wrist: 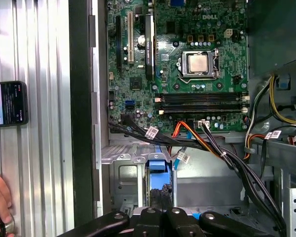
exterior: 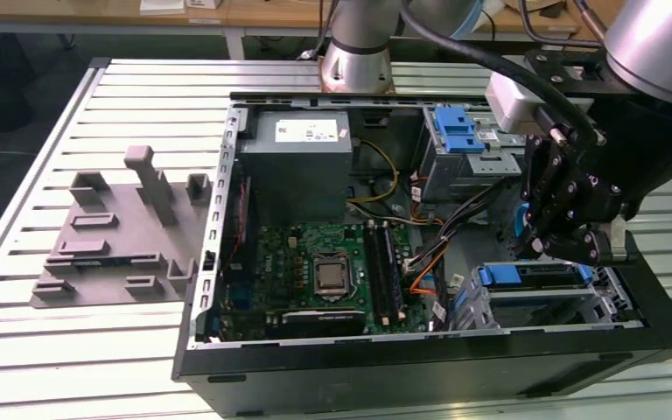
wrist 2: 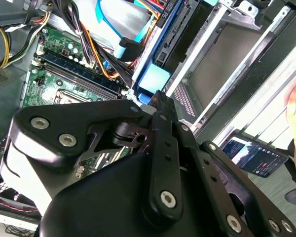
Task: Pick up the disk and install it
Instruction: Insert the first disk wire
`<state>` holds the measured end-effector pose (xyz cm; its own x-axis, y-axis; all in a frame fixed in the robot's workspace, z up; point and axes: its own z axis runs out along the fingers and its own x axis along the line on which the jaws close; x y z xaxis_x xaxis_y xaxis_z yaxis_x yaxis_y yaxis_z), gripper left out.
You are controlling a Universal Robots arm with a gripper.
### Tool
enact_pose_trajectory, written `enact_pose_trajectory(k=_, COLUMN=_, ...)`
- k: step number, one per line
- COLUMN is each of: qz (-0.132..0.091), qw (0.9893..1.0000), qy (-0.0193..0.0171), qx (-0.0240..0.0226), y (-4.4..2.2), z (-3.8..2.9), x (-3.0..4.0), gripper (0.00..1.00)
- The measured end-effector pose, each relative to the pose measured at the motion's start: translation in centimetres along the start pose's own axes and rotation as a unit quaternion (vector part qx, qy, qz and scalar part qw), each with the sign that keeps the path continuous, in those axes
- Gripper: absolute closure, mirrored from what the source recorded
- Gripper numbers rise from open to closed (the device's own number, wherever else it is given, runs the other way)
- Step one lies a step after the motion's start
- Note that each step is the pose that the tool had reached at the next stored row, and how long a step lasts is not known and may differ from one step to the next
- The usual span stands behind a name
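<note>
In the exterior view, the black pincer (exterior: 570, 249) is hanging at the right of the frame, over the lower right corner of the open computer case (exterior: 213, 262). Just beneath it, the disk (exterior: 535, 276) with its blue caddy is sitting in the metal drive cage (exterior: 546, 306) at the case's lower right. In the first wrist view the pincer (wrist: 160, 217) is sitting at the bottom centre with its fingers (wrist: 153, 219) drawn close together, a blue caddy edge (wrist: 160, 165) showing just above them; whether they are clenched on it or merely resting there, I cannot tell. The green motherboard (exterior: 325, 271) is lying in the middle of the case. A grey slotted fixture block (exterior: 120, 232) is resting on the ribbed worktop (exterior: 32, 175) at the left. A person's hand (wrist: 0, 197) is lying on the worktop at the lower left of the first wrist view, near a phone (wrist: 7, 103).
</note>
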<state>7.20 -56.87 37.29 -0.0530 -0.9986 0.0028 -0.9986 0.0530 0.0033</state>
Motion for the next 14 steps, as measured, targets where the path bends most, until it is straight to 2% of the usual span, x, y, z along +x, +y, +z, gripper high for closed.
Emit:
enact_pose_trajectory(k=7, qz=0.000, qw=1.0000, qy=-0.0001, qx=0.0000, y=-0.07, z=0.02, x=0.00, gripper=0.89)
enact_pose_trajectory(k=11, qz=0.000, qw=1.0000, qy=0.0000, qx=0.0000, y=-0.94, z=0.01, x=-0.05, gripper=0.89)
enact_pose_trajectory(k=14, qz=0.000, qw=1.0000, qy=0.0000, qx=0.0000, y=-1.94, z=0.01, x=-0.10, gripper=0.89)
